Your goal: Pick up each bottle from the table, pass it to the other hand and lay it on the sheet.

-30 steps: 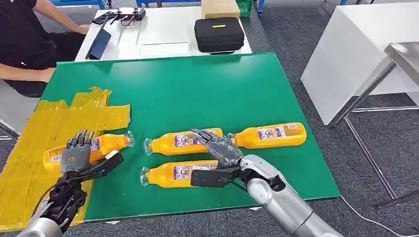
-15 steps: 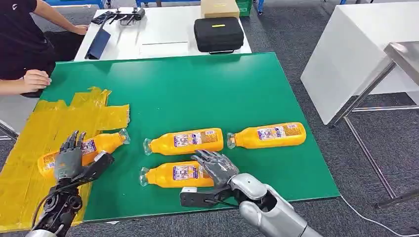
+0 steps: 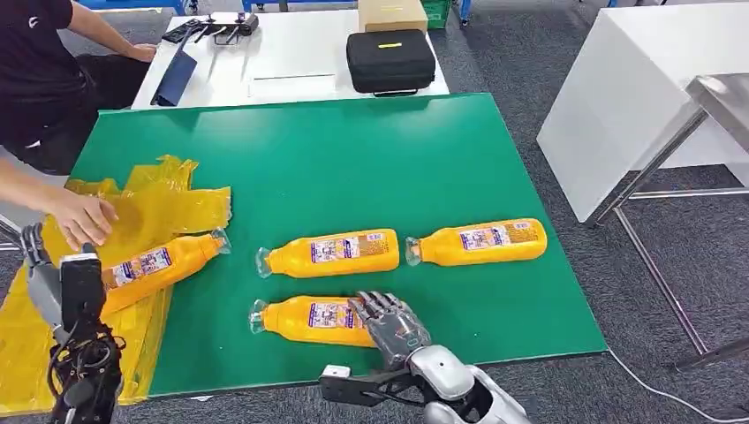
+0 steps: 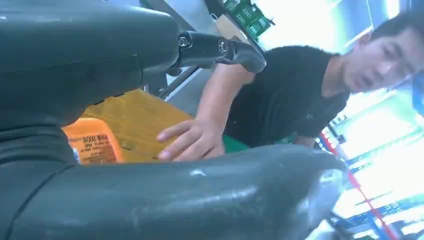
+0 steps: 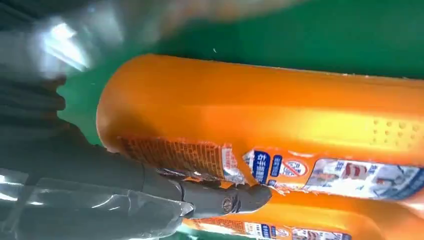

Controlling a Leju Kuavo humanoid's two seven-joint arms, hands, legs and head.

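From the head view, four orange plastic bottles with clear caps lie on their sides on the green worktop (image 3: 353,150). One orange bottle at the left (image 3: 157,265) rests partly on the crumpled yellow plastic sheet (image 3: 168,203); a person's hand (image 3: 81,216) presses on this sheet just beside it. The middle orange bottle (image 3: 331,253) and the right orange bottle (image 3: 477,242) lie in one row, neck to base, near each other but apart. The front orange bottle (image 3: 309,319) lies closest to the robot, and the right hand (image 3: 389,325) rests with its fingers closing at the base end of it; I cannot tell if the fingers grip it. The right wrist view shows more: a dark finger (image 5: 220,197) lies against the label of this bottle (image 5: 260,115), and a second orange bottle (image 5: 300,220) lies just behind it. The left hand (image 3: 62,287) is raised at the left edge, over the sheet, holding nothing, fingers apart. The left wrist view shows the person in a black shirt (image 4: 290,100) leaning over the sheet, and a bottle label (image 4: 97,147) with small print that is too blurred to read. The labels in all views carry blue and white patches; no word is legible. Behind the worktop stands a white table (image 3: 291,62) with a black zipped case (image 3: 390,58).
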